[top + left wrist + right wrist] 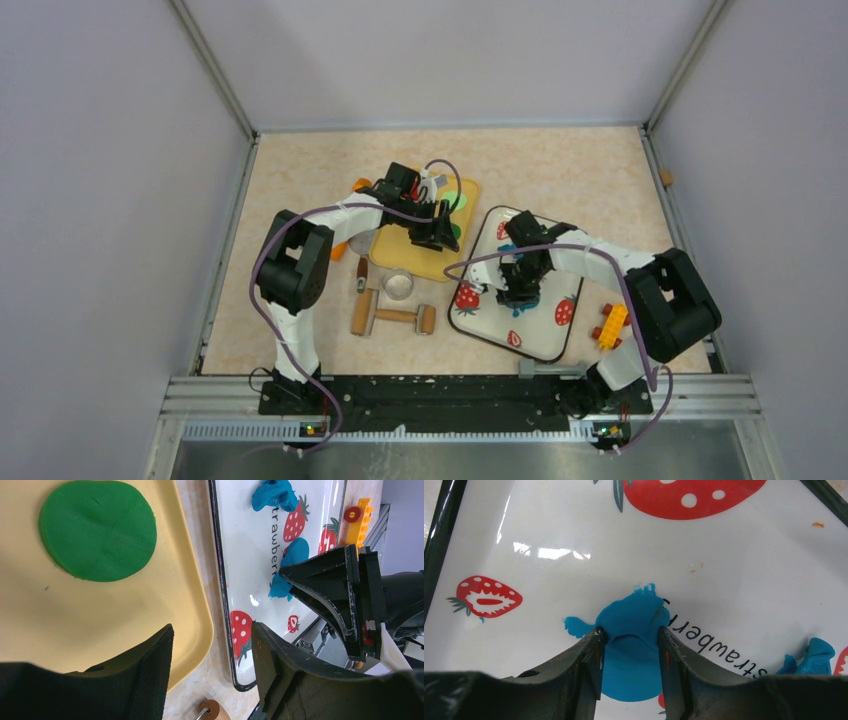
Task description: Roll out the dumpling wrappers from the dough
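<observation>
The right tool (631, 630) straddles the flat blue dough (634, 612) on the strawberry tray (574, 530), tips on either side of its middle. The left tool (211, 630) is farther off, parted and empty.

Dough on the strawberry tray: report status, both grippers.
Left gripper open, empty, over yellow tray edge. Right gripper astride the dough, grip unclear. Dough flat, ragged, no wrapper yet. Nothing blocking.
</observation>
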Controlling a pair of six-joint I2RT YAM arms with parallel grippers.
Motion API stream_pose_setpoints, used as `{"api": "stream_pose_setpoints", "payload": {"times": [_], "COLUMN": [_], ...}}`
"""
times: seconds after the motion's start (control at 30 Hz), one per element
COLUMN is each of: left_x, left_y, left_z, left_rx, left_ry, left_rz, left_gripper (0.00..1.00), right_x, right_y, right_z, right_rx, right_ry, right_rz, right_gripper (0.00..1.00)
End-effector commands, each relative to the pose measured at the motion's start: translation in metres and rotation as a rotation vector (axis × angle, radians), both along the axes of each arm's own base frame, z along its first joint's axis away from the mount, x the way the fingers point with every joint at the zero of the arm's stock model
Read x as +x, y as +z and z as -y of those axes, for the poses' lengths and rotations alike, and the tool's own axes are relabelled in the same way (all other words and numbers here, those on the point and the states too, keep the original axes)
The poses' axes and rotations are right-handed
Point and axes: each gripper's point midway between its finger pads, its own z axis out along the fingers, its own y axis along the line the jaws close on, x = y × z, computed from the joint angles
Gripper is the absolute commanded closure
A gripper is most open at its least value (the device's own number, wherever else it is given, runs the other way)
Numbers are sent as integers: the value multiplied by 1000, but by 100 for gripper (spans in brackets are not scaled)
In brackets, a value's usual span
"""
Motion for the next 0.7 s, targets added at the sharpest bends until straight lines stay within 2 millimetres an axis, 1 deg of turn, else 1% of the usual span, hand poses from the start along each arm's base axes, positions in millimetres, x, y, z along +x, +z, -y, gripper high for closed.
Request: {"api": "stream_pose_setpoints", "payload": {"times": [0.0, 0.07, 0.17, 0.3, 0.4, 0.57, 0.67], "left_x": [14, 14, 15, 15, 17, 19, 22], "left_y": [13, 12, 12, 12, 12, 12, 15], "left_z": [5, 6, 6, 7, 8, 8, 7], "left_rx": [-32, -34, -34, -37, -40, -40, -44], "left_ry": [3, 2, 4, 5, 7, 13, 17], "left_rz": [53, 50, 49, 47, 47, 47, 53], "left_gripper": [39, 39, 39, 39, 39, 39, 39], "right_x": [3, 2, -3, -4, 1, 19, 28], "right_y": [-7, -3, 5, 21, 36, 60, 72], "right_z": [-13, -18, -23, -31, -41, -61, -67], "right_rx": [3, 19, 34, 73, 116, 183, 201], "right_ry": [-21, -37, -42, -67, -93, -179, -224], "right_rz": [5, -9, -39, -50, -56, -51, -46], "right_gripper": [61, 64, 73, 74, 74, 74, 74]}}
